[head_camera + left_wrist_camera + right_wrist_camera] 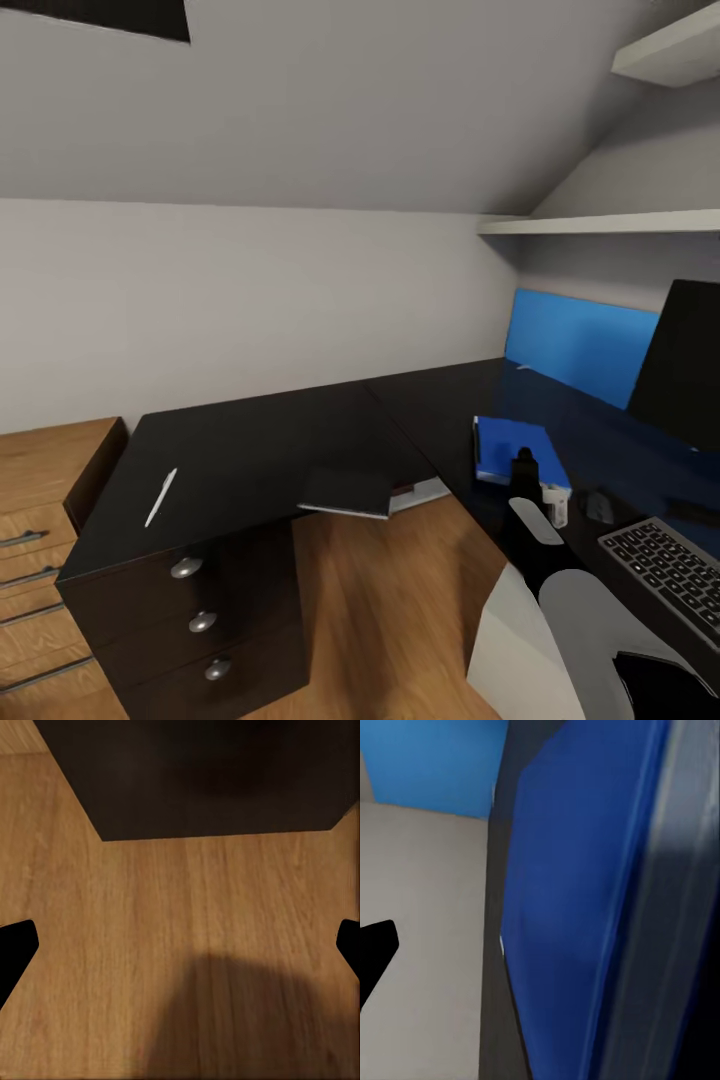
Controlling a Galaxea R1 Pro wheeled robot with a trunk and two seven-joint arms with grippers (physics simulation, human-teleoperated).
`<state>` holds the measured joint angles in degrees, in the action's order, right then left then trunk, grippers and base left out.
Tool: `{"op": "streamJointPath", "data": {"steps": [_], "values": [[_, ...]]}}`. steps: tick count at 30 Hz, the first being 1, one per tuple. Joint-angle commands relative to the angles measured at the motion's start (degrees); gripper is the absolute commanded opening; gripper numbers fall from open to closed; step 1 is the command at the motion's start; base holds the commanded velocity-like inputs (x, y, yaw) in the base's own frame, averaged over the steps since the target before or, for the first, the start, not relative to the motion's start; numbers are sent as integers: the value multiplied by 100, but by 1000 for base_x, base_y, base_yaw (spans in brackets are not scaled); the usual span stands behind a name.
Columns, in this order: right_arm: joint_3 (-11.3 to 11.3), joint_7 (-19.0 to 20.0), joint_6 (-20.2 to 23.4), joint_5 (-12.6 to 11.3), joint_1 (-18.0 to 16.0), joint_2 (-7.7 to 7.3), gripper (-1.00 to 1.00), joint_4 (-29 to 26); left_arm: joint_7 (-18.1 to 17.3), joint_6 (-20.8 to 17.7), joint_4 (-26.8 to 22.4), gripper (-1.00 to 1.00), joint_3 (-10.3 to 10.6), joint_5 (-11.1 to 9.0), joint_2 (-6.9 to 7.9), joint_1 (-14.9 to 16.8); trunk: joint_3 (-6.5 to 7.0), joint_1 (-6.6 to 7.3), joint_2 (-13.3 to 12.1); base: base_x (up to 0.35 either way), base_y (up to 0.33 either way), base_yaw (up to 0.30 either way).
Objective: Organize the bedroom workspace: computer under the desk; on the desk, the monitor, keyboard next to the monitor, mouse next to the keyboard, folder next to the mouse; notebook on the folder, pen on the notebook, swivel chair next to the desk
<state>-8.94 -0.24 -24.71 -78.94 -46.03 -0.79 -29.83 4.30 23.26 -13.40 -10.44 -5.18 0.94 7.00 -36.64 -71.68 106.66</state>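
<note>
Right, I'm looking down from the head cam at the desk (470,400) — black top running along the wall, blue panel (580,345) at its back edge. The folder (505,445) is lying flat on the desk, and my right gripper (523,462) is hanging just over its near end; head cam isn't showing me the jaws clearly. In the right wrist cam the folder (570,907) is taking up most of the frame, w/ one black fingertip (375,949) poking in at the edge, nothing against it — looks spread, but I can't tell for sure since I'm only seeing the one finger. The monitor (685,365) is standing at the desk's right end, the keyboard (665,570) lying in front of it, and a small dark mouse (600,507) sitting between folder and keyboard. The notebook (347,492) is lying on the black drawer unit (200,560), overhanging its front corner near the desk, and the pen (161,496) is resting well apart from it, toward the unit's other end. Left wrist cam is pointing at the wood floor (180,945) — both fingertips (15,952) are sitting far apart at the frame edges, so the left gripper (180,949) is wide open, holding nothing.
</note>
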Motion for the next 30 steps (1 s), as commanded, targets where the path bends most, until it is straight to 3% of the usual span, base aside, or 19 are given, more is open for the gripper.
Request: {"op": "streamJointPath", "data": {"steps": [1,8,17,30], "values": [[12,-2,-16,-42,-3,-4,100,-5,11,20,4,100,33,-53,2,3,-6,2,3,-84,-73,0],[15,-2,-16,-42,-3,-8,100,-5,17,20,4,100,29,-56,9,3,-6,2,3,-50,-17,0],[23,4,-16,-42,-2,-2,100,-2,16,20,4,100,23,-62,11,3,-6,2,3,-259,0,0],[31,1,-16,-50,-3,2,100,1,57,20,4,100,4,-70,19,3,-6,2,3,-77,0,0]]}}
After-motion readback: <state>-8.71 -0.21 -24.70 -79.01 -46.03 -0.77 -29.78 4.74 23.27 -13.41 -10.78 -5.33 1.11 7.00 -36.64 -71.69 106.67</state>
